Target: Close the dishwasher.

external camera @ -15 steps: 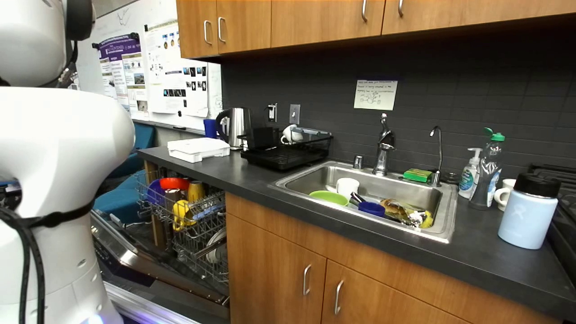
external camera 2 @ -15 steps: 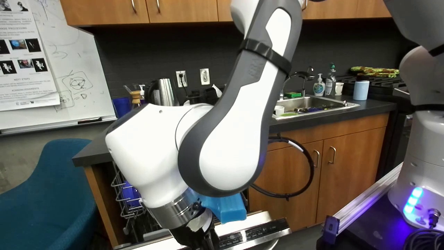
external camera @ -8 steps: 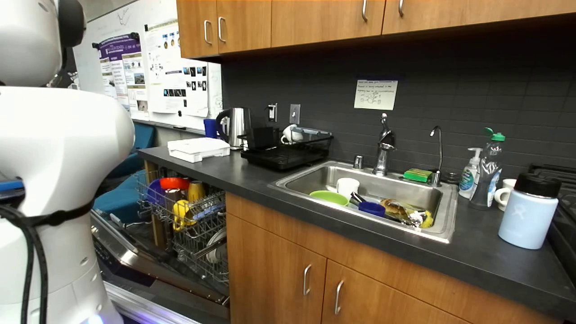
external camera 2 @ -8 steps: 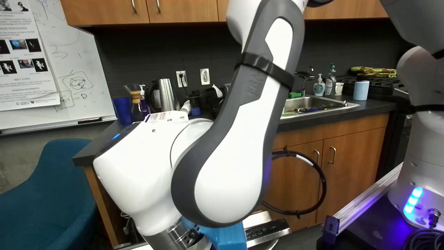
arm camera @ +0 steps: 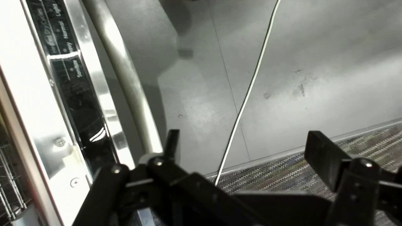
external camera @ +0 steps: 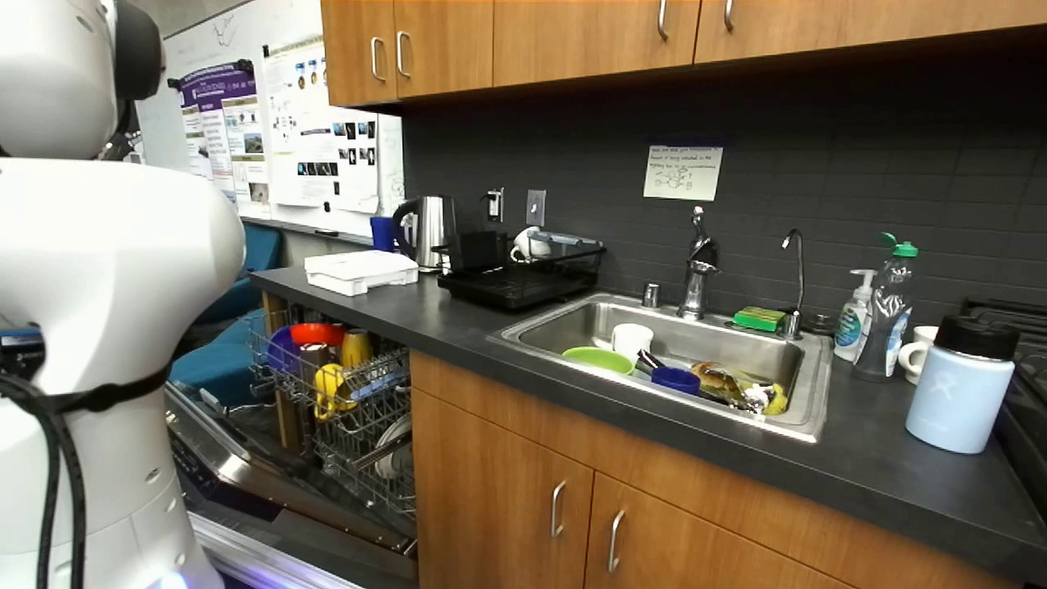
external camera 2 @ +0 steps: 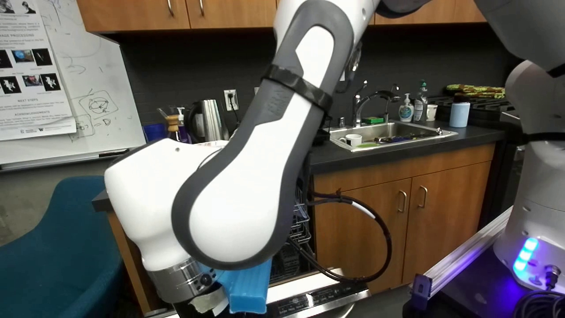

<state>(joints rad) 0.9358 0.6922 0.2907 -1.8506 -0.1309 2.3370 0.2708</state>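
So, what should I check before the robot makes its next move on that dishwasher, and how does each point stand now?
1. Dishwasher door open, so there is something to close: ok, lowered outward in both exterior views.
2. Gripper open: ok, fingers wide apart with nothing held.
3. Handle between the fingers: not ok, it lies to one side of the gap in the wrist view.
4. Nearer finger clear of the handle: cannot tell, they overlap in the wrist view.
5. Upper rack fully in: not ok, it appears to jut past the wooden side panel.
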